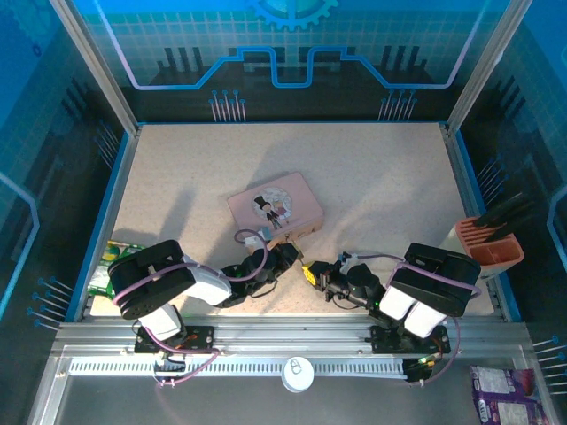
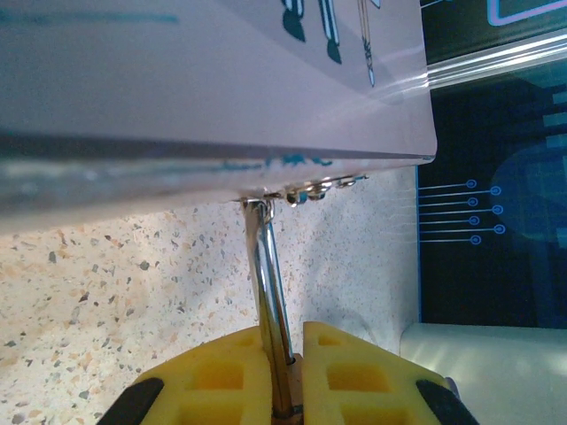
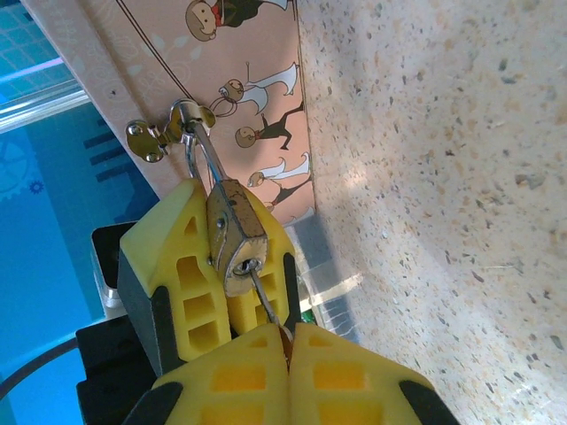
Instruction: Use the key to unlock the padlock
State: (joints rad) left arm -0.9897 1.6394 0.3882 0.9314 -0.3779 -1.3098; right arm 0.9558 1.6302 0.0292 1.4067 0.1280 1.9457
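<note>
Brass padlock (image 3: 235, 232): boxy body, silver shackle hooked thru hasp (image 3: 164, 137) of pink tin (image 3: 257, 80). L gripper (image 2: 297, 336) clamped on padlock. R gripper (image 3: 288, 332) pinched tight on thin metal key (image 3: 266, 299), tip in keyhole. Speckled surface (image 3: 443, 177) below.

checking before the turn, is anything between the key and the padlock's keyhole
Nothing visible does: the key, pinched in the right gripper, has its tip right at the keyhole of the padlock.
</note>
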